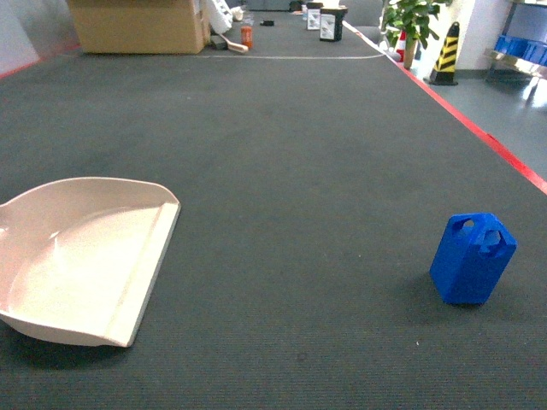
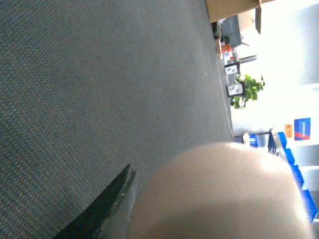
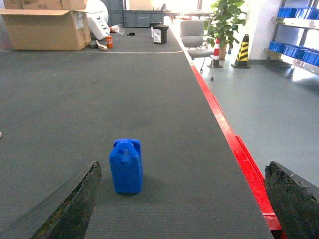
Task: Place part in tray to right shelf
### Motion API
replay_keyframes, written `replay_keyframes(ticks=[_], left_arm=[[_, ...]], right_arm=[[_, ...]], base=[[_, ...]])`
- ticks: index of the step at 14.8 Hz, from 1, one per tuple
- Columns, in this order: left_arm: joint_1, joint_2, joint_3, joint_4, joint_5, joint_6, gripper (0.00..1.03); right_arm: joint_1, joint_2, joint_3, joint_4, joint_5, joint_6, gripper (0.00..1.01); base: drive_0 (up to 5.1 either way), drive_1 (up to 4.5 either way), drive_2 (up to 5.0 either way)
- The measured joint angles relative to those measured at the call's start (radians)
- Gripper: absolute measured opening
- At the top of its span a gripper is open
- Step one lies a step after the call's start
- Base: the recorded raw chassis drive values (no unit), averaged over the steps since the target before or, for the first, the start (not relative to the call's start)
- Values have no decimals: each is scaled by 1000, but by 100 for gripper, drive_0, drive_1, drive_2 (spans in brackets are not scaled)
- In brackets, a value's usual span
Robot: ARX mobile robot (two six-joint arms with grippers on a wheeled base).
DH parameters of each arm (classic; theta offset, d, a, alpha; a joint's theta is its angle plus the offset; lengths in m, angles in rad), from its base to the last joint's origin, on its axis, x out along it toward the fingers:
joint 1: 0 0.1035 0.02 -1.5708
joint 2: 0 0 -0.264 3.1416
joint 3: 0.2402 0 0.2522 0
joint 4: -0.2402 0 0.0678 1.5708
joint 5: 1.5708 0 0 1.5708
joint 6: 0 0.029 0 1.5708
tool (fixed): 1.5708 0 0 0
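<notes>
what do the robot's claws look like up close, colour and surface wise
Only fingers show. The right claw has two dark, nearly black fingers with rough, worn, yellowish-speckled edges. Of the left claw, one similar dark finger shows. No cables or markings visible.

head: looks forward and down over my dark mat (image 1: 282, 154) | left wrist: rolled sideways, close against the cream tray (image 2: 219, 194) | right wrist: low, facing forward, shares the blue part (image 3: 126, 166) with head

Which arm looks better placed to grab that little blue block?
The right: the block stands upright on the head view's right, and the right gripper is open facing it. The tray lies left.
</notes>
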Motion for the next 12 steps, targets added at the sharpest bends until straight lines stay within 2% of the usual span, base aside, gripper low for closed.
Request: replay_keyframes(ticks=[2,4,6,9,11,12], left_arm=[[0,12,1,82,24,-44,34],[-6,15,0,112,33,-84,15],[-16,-21,-33,105,41,-106,15],[-47,-176,-91,110,40,-181,15],[-119,-288,-172,110,24,-204,15],[-188,-352,-244,107,-16,-205,15]], right_arm=[[0,0,0,0,0,0,98],[0,0,0,0,0,0,98],[0,0,0,0,0,0,98],[0,0,0,0,0,0,98],[0,0,0,0,0,0,98],[0,0,0,0,0,0,98]], base=[[0,0,0],[0,0,0],[0,0,0],[0,0,0],[0,0,0],[0,0,0]])
